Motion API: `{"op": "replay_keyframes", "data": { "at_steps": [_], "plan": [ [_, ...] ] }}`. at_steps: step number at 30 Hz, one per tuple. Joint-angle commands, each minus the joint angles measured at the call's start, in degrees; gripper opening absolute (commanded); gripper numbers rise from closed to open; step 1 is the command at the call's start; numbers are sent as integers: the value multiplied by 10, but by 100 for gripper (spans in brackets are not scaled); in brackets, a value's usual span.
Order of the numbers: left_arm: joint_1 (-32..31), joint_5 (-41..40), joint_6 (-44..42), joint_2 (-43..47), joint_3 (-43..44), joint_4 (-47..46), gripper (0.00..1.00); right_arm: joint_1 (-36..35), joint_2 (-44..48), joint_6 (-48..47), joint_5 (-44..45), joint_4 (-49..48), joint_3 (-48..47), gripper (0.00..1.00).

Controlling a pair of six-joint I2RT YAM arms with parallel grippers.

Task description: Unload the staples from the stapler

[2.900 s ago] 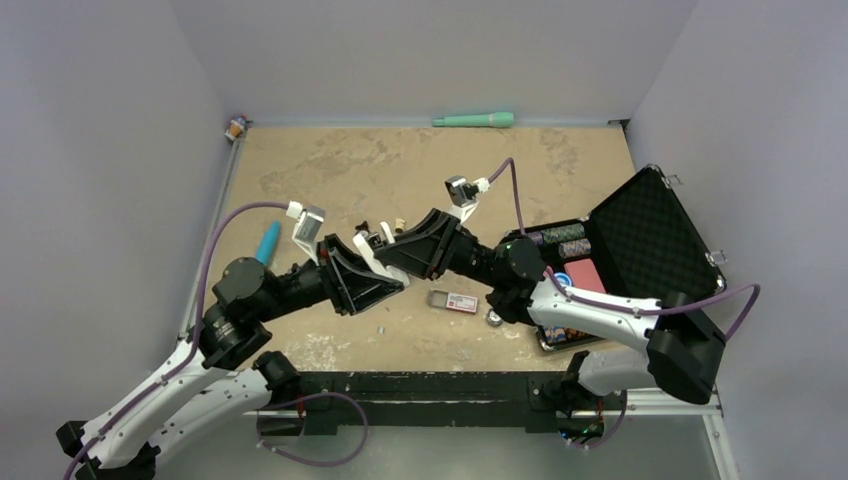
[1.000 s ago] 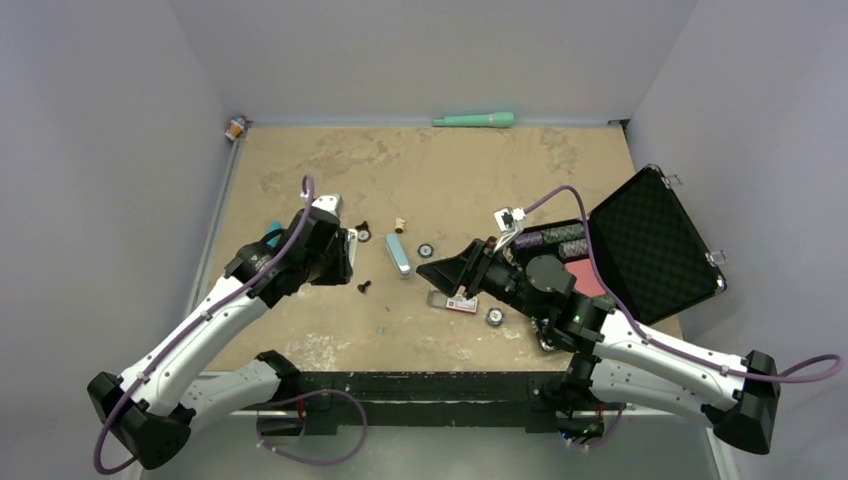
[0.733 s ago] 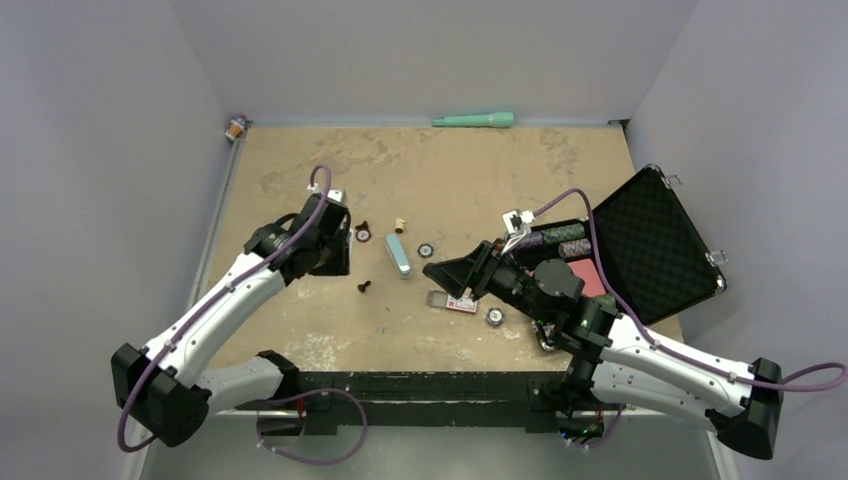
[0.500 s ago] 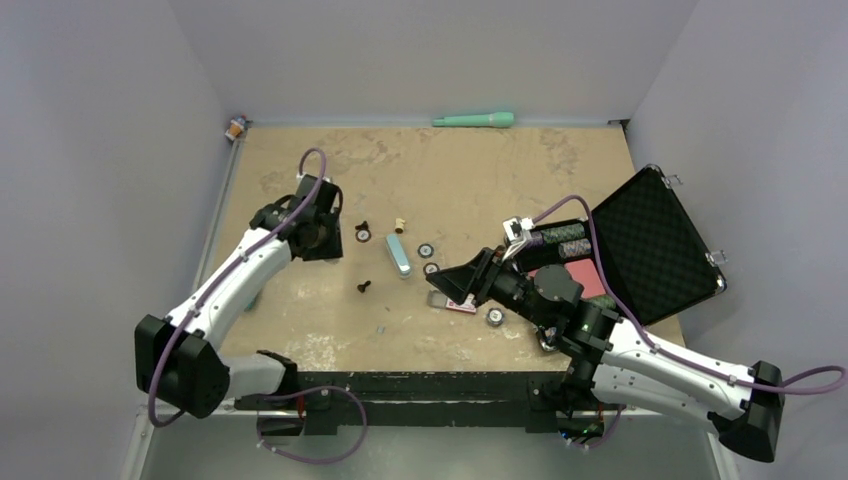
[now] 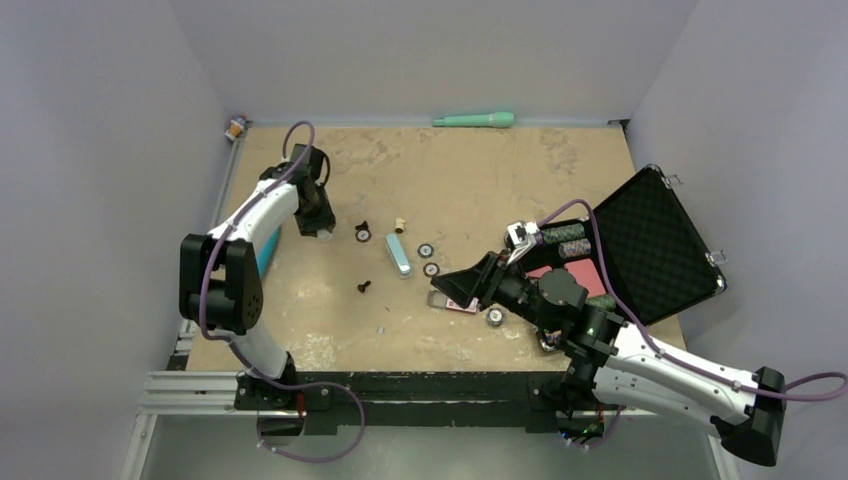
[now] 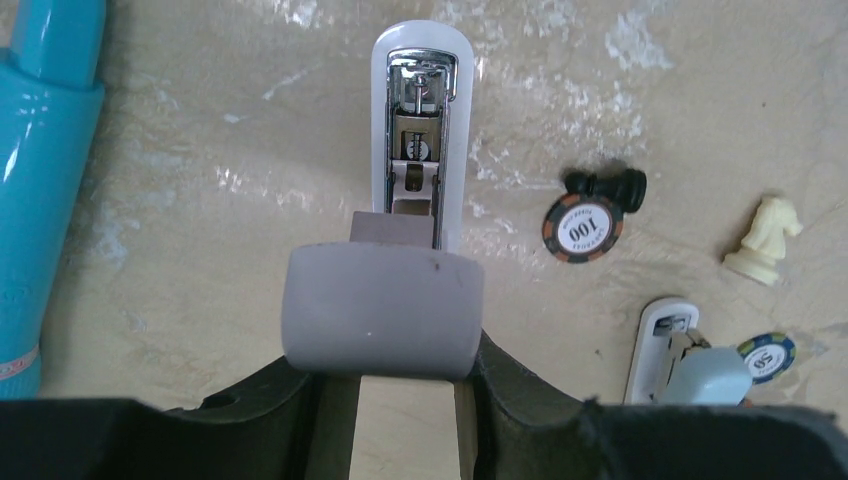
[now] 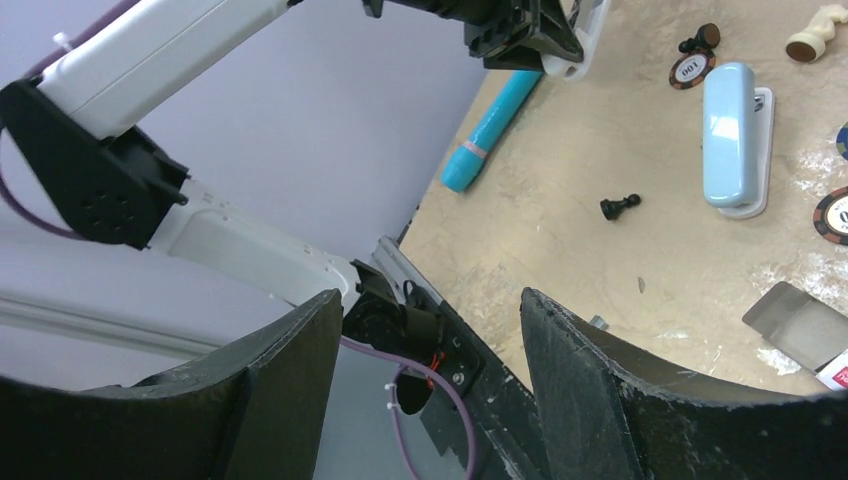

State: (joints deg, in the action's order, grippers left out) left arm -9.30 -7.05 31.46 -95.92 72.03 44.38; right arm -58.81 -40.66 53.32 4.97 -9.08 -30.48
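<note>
One stapler [image 5: 400, 255] lies flat mid-table, light blue bar on a white base; it also shows in the right wrist view [image 7: 735, 130] and at the lower right of the left wrist view [image 6: 690, 365]. My left gripper [image 5: 320, 220] [image 6: 385, 365] is at the far left, shut on a second, white stapler, opened up, with a metal channel inside and a grey rounded end. A tiny grey strip, the staples [image 5: 381, 328], lies near the front edge. My right gripper [image 5: 442, 287] [image 7: 430, 330] is open and empty, over a small box [image 5: 455, 303].
A bright blue marker [image 5: 268, 250] lies by the left edge, and a teal pen [image 5: 474, 119] lies at the back wall. Poker chips [image 5: 425, 249], black pawns [image 5: 364, 287] and a white knight [image 5: 399, 224] are scattered around the light blue stapler. An open black case [image 5: 640, 240] stands at right.
Both grippers were together at the centre. My left arm has swung back and left with the white stapler, and my right gripper has drawn back right.
</note>
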Motion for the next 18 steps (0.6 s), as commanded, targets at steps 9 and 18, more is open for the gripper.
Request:
{"op": "replay_keyframes", "data": {
  "at_steps": [9,18],
  "plan": [
    [45,-6,39,-157,164,22,0,1,17,2,5,19,-7,70],
    [62,-9,55,-186,188,41,9,1,-5,1,3,10,-8,72]
  ]
}}
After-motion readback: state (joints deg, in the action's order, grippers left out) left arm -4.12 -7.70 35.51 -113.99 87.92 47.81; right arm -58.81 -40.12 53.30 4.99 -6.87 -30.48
